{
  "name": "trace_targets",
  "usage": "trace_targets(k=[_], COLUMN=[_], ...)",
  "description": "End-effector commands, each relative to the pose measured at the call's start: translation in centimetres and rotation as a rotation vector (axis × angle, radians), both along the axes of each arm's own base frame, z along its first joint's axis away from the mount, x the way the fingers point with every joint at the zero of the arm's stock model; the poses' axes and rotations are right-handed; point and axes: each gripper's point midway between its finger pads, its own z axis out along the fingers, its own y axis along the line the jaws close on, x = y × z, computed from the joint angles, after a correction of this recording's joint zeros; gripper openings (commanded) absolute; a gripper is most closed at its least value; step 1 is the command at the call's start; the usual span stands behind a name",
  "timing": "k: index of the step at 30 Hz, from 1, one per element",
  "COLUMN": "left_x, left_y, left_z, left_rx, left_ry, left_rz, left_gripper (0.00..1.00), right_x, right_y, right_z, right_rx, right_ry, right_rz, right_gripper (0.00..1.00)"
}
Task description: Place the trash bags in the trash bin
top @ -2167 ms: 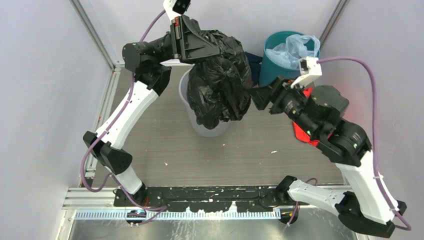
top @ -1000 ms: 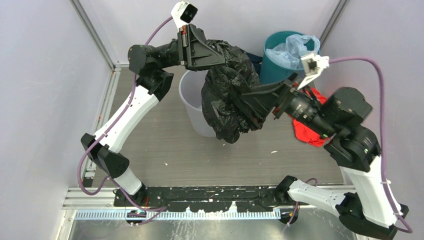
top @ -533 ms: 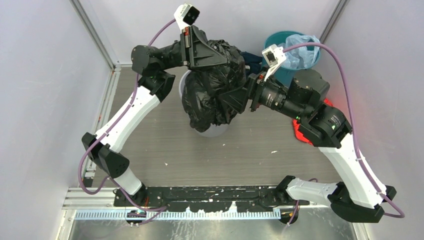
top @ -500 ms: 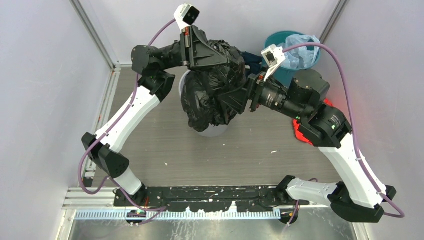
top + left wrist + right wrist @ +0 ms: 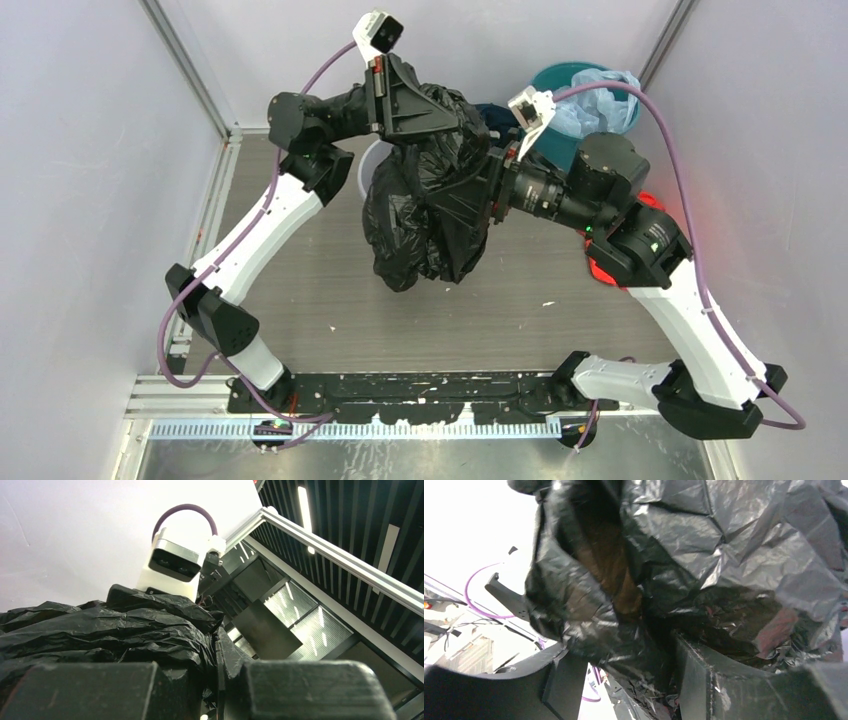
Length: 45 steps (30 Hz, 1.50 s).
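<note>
**K:** Where was the load at this entry?

**R:** The trash bags (image 5: 430, 230) hung as one black crumpled mass above the trash bin (image 5: 368, 170). They hid all of it from the top view but a pale sliver of rim on its left. Nothing showed the bag's lower end inside the rim.

**K:** Grippers?

**R:** The left gripper (image 5: 219, 680) was clamped on the bag's upper folds and carried the weight. The right gripper (image 5: 624, 680) was pressed into the bag's side from the right. Its jaws stood apart with loose film between them, and I saw no firm pinch.

**K:** Notes for the step in hand, lowering and stuffing?

**R:** My judgement only:
- Centre the mass over the grey rim before descending, because the bag is wider than the opening.
- Use the right fingers to gather the side lobe inward so that no fold drapes outside.
- Lower slowly, since thin film snags and springs back.
- Have the left let go only once the bulk sits below the rim.
- Keep clear of the teal bin (image 5: 575, 68) just behind.
</note>
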Motion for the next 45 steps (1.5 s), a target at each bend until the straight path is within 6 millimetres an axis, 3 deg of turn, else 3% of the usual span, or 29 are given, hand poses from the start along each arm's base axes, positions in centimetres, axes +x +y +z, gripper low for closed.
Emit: trace_targets(k=[1, 5, 9, 12, 17, 19, 21, 27, 31, 38, 45], left_x=[-1.1, -1.2, -1.2, -0.8, 0.3, 0.4, -0.1, -1.6, -2.4, -3.6, -2.5], left_y=[0.6, 0.4, 0.4, 0.6, 2.5, 3.6, 4.6, 5.8, 6.3, 7.0, 6.6], left_z=[1.2, 1.2, 0.9, 0.7, 0.6, 0.7, 1.1, 0.6, -1.3, -4.3, -8.8], left_rx=[-0.05, -0.051, -0.047, -0.045, -0.044, -0.048, -0.055, -0.051, -0.01, 0.045, 0.105], left_ry=[-0.044, -0.041, -0.042, -0.056, -0.082, -0.095, -0.116, -0.154, -0.171, -0.191, -0.155], left_rz=[0.008, 0.005, 0.005, 0.022, 0.098, 0.133, 0.158, 0.192, 0.239, 0.295, 0.325], left_gripper=[0.13, 0.13, 0.13, 0.14, 0.35, 0.49, 0.54, 0.57, 0.57, 0.6, 0.61], right_x=[0.6, 0.9, 0.6, -0.5, -2.2, -2.6, -3.0, -3.3, -2.7, -1.3, 0.5], right_y=[0.8, 1.5, 1.4, 0.7, -1.6, -2.7, -3.7, -6.1, -7.5, -8.1, -8.2], right_z=[1.4, 1.2, 1.5, 2.2, 4.1, 5.0, 6.0, 8.9, 10.6, 12.0, 13.1], right_rx=[0.045, 0.052, 0.061, 0.087, 0.14, 0.165, 0.198, 0.31, 0.376, 0.458, 0.513], right_ry=[-0.024, -0.008, -0.008, -0.026, -0.07, -0.092, -0.113, -0.164, -0.192, -0.212, -0.226], right_rz=[0.008, 0.023, 0.029, 0.04, 0.012, -0.021, -0.048, -0.137, -0.219, -0.292, -0.358], right_gripper=[0.61, 0.48, 0.14, 0.02, 0.01, 0.01, 0.01, 0.01, 0.01, 0.01, 0.01])
